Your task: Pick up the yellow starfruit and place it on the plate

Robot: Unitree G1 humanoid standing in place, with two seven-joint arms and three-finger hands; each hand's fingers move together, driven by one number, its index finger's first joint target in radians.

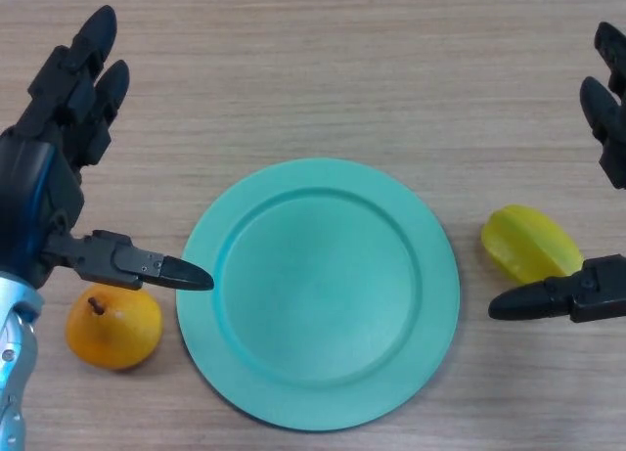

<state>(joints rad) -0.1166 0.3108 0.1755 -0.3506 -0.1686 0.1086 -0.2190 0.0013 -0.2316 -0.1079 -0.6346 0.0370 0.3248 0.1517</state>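
Observation:
The yellow starfruit (528, 241) lies on the wooden table just right of the teal plate (318, 292), apart from its rim. My right hand (611, 118) is at the right edge, open, with its fingers beyond the fruit and its thumb (548, 297) in front of it. I cannot tell how high the hand is, or if the thumb touches the fruit. My left hand (49, 167) is open at the left, its thumb (147, 265) pointing toward the plate's left rim.
An orange fruit with a short stem (112, 326) lies on the table left of the plate, just below my left thumb. The plate holds nothing.

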